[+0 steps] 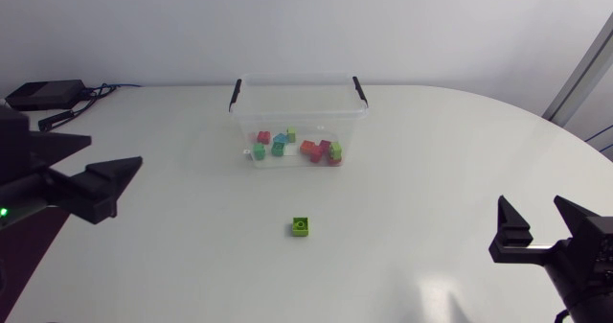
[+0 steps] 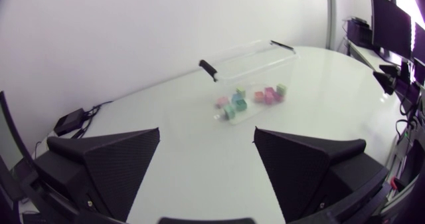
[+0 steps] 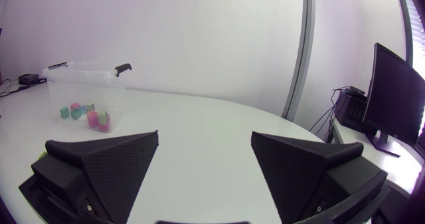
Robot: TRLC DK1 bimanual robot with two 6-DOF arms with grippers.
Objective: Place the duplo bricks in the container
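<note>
Duplo bricks are the job, and nearest me neither tool has one. The left gripper [image 1: 115, 150] and right gripper [image 1: 532, 208] sit at the table's side edges, each with its jaws spread wide and nothing between them, which I read as readiness for a pick rather than a carry. Further out, one lime-green brick [image 1: 301, 227] lies studs-up on bare table [image 1: 431, 170], roughly between the two arms, so either could take it. I judge it the only piece not yet stowed. Beyond it, well apart, stands one clear container [image 1: 299, 78] with no lid and two black handles [image 1: 235, 95] at its ends, presumably open for drops from above. Inside I count roughly nine bricks, red, green and blue, clumped too tightly for certainty. Farthest out, one black box [image 1: 38, 95] with cables rests at the left corner.
</note>
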